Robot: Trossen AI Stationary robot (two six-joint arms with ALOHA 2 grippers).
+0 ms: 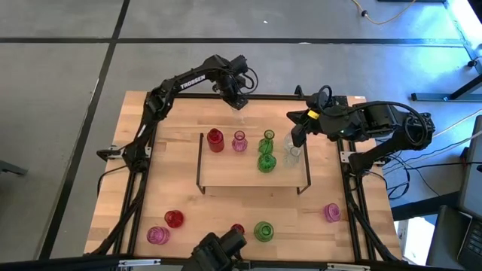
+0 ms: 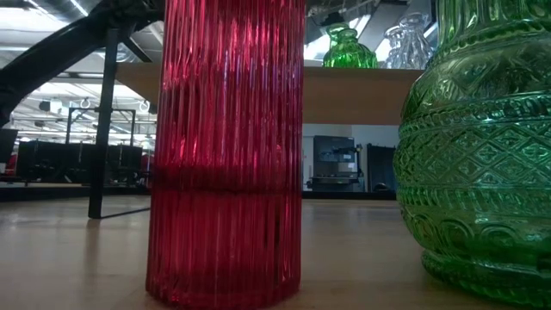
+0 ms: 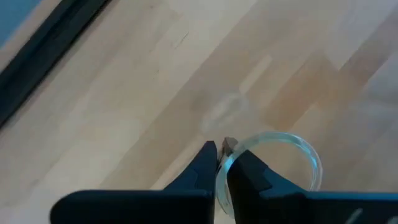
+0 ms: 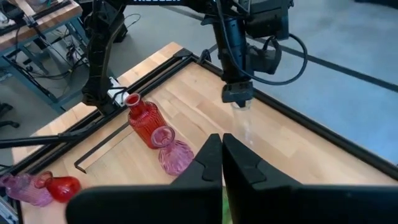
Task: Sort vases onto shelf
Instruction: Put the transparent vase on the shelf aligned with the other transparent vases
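behind the shelf (image 1: 226, 177), left pincer (image 3: 222, 163) pinches a clear vase (image 3: 273, 163) rim; thin grip may slip. right pincer (image 4: 222, 163) closed, empty.

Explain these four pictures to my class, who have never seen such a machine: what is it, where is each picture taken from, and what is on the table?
This is a robot with two dark arms at a wooden table. One picture looks straight down, one looks level across the tabletop, and one comes from each arm's wrist. A low wooden shelf carries a red vase, a pink vase, two green vases and a clear vase. More vases stand on the table's near side. The left gripper, at the far edge, is shut on the rim of another clear vase. The right gripper is shut, holds nothing, and hangs over the shelf's right end.
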